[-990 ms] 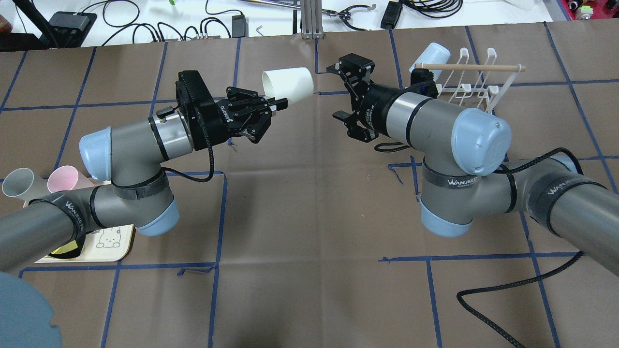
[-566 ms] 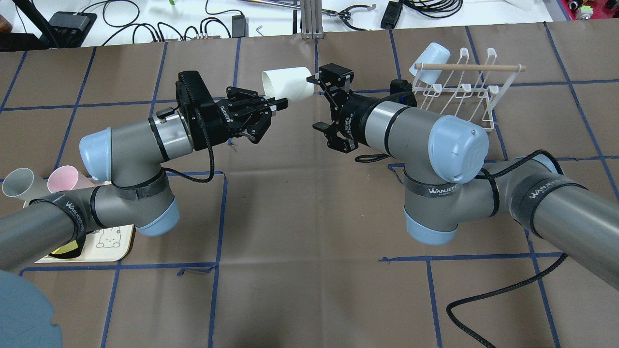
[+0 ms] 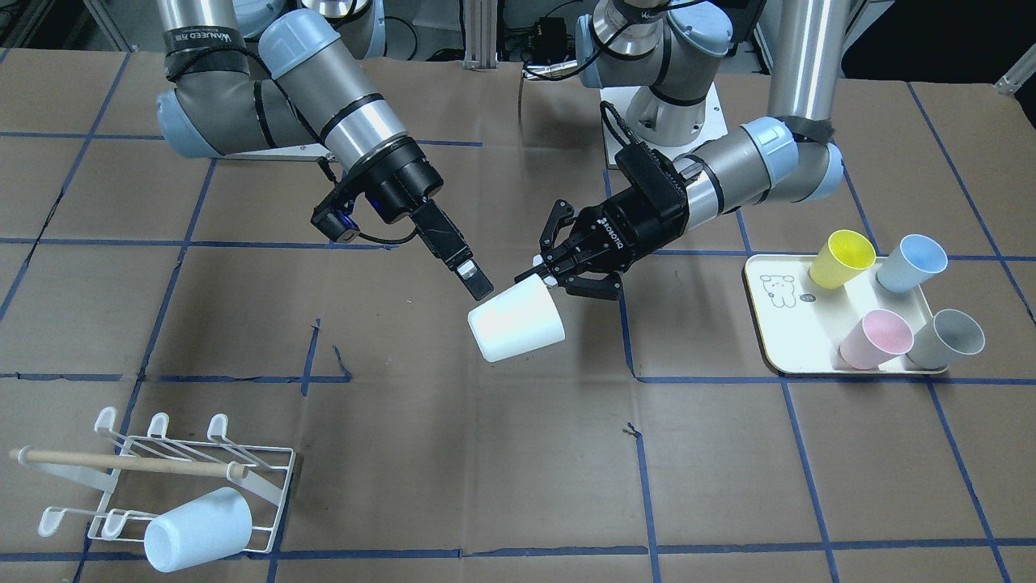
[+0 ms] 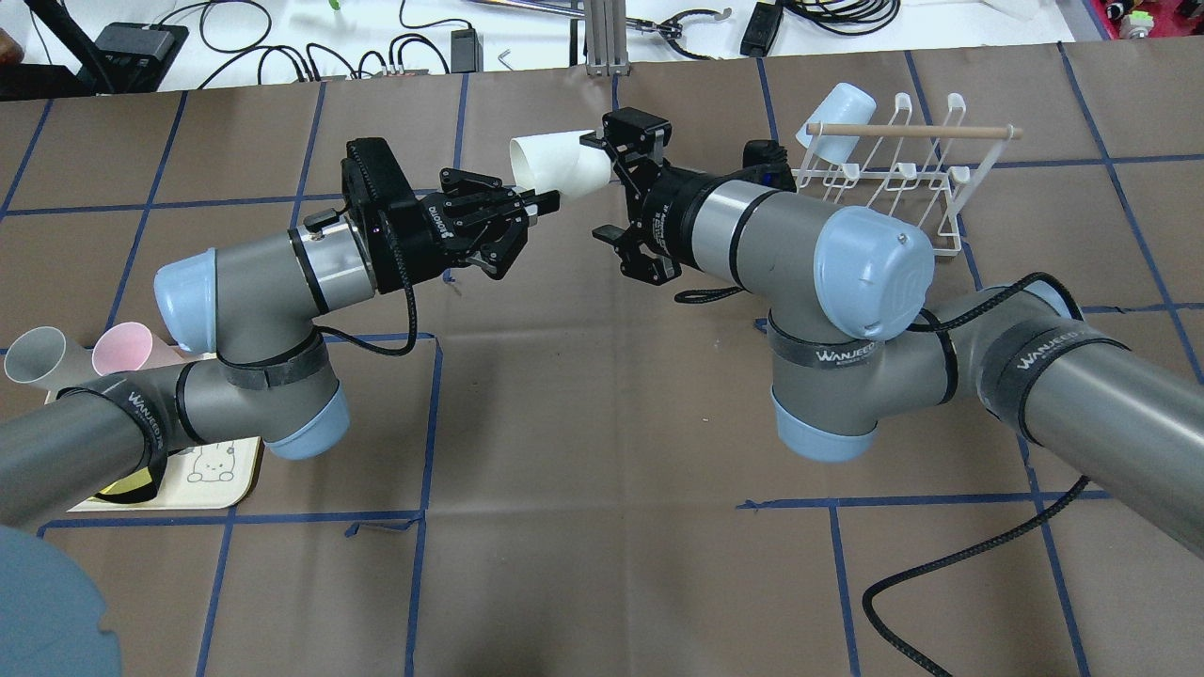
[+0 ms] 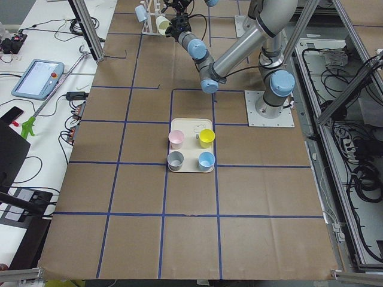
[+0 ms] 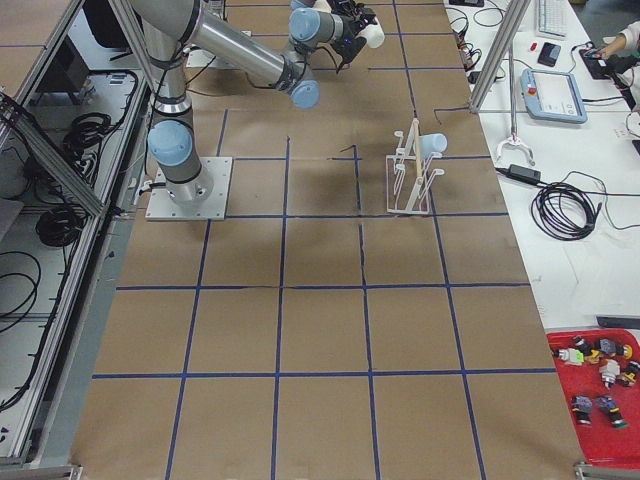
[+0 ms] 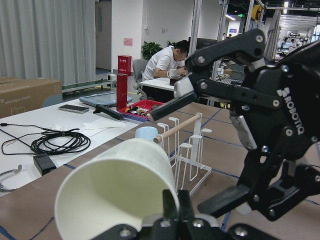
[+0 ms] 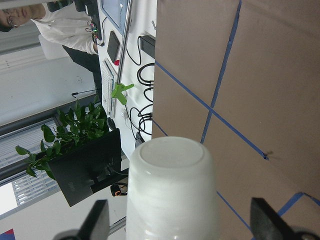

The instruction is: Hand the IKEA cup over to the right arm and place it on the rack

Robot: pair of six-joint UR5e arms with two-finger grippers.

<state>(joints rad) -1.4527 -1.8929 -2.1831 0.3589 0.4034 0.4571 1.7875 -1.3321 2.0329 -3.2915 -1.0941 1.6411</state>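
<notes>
two end effectors meet mid-counter. left end effector (image 4: 544, 199) is clenched on the rim of the ikea cup (image 4: 557, 162), a smooth white tapered tumbler. it's held on its side above the counter (image 4: 602, 423), base twd the right arm (image 4: 752, 226). right end effector (image 8: 181, 220) is spread wide, fingers flanking the cup's base w/ gaps both sides, no contact. front view shows only one of its fingers. counter = brown paper w/ blue tape grid. rack (image 4: 905, 169), white wire w/ round-tipped prongs & wooden dowel (image 4: 912, 130), stands at robot's right w/ a pale blue cup (image 3: 198, 530) on it. cream tray (image 3: 773, 324) at robot's left carries yellow cup (image 3: 842, 259), sky-blue cup (image 3: 910, 263), pink cup (image 3: 876, 338), grey cup (image 3: 945, 340); overhead, left arm (image 4: 263, 273) hides most of it.
</notes>
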